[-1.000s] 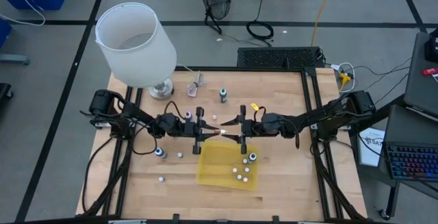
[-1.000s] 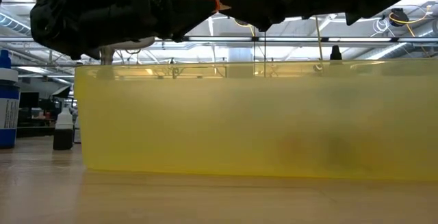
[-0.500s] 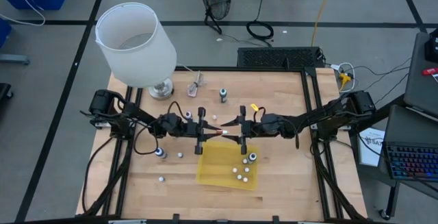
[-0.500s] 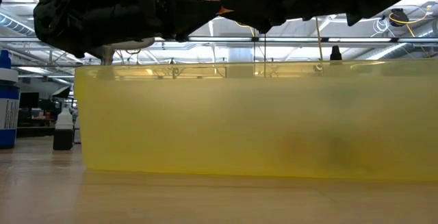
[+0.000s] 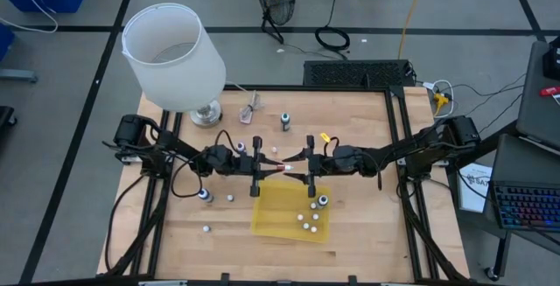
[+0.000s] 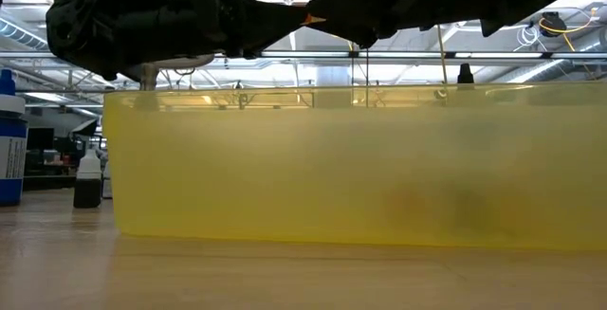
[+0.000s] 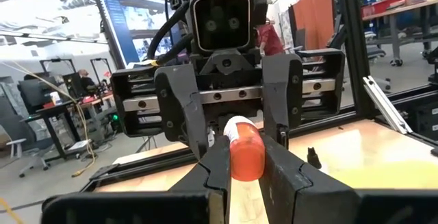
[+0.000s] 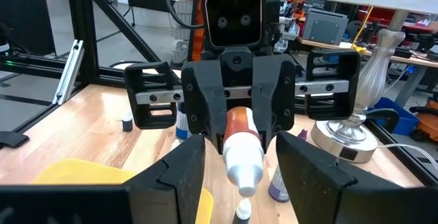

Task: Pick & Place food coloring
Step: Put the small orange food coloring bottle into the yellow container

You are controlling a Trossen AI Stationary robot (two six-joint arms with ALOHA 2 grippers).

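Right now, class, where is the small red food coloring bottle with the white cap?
In the high view the red bottle hangs mid-table between the left gripper and the right gripper, just above the yellow tray's far edge; the left gripper's fingers clamp it.

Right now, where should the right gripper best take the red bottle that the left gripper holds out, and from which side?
Take the white cap end of the red bottle. The left gripper clamps the red body, so only the cap juts free, level, toward the open right gripper. Come straight in along the bottle's axis, one finger on each side.
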